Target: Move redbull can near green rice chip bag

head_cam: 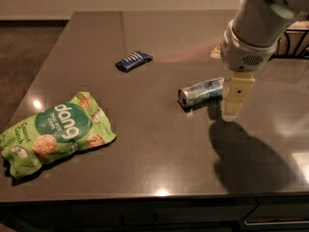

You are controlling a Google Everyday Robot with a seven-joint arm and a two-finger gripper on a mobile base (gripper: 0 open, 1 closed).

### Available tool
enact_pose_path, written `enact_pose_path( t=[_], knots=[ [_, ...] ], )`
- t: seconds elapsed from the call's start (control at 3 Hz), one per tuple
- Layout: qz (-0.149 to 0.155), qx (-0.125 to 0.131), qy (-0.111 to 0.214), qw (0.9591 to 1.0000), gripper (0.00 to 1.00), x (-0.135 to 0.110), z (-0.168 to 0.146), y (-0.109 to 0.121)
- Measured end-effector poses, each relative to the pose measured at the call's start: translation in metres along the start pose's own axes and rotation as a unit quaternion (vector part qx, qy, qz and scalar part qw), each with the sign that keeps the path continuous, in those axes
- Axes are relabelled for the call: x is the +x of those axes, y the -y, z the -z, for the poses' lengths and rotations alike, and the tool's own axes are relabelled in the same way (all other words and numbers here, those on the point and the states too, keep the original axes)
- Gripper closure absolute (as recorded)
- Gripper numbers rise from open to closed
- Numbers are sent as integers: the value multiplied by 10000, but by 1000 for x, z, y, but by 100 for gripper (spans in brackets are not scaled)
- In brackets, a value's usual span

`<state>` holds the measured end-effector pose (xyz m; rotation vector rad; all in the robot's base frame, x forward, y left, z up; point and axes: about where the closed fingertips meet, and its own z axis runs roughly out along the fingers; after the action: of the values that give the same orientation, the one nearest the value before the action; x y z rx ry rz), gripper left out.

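redbull can (201, 92): on its side on the table (145, 178), ungrasped.
tool (235, 100): just beside the can at 3 o'clock, seemingly placed for a grasp; open or closed, cannot tell.
green rice chip bag (53, 132): at the can's 8 o'clock, well apart.

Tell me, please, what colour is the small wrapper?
Dark blue wrapper, camera view; gripper beside redbull can.

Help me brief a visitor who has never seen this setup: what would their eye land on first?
Probably the bright green rice chip bag lying near the front left corner of the table. Then the big white arm at the upper right, its gripper hanging just to the right of the redbull can, which lies on its side mid-table.
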<state>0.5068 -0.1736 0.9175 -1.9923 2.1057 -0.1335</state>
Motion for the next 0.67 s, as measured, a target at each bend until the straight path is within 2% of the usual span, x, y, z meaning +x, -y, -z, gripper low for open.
enact_pose_path(
  t=[0.33,0.67],
  knots=[
    [238,-184,101,9995,0,3,-24,23],
    [437,-355,187,9982,0,4,-44,32]
  ],
)
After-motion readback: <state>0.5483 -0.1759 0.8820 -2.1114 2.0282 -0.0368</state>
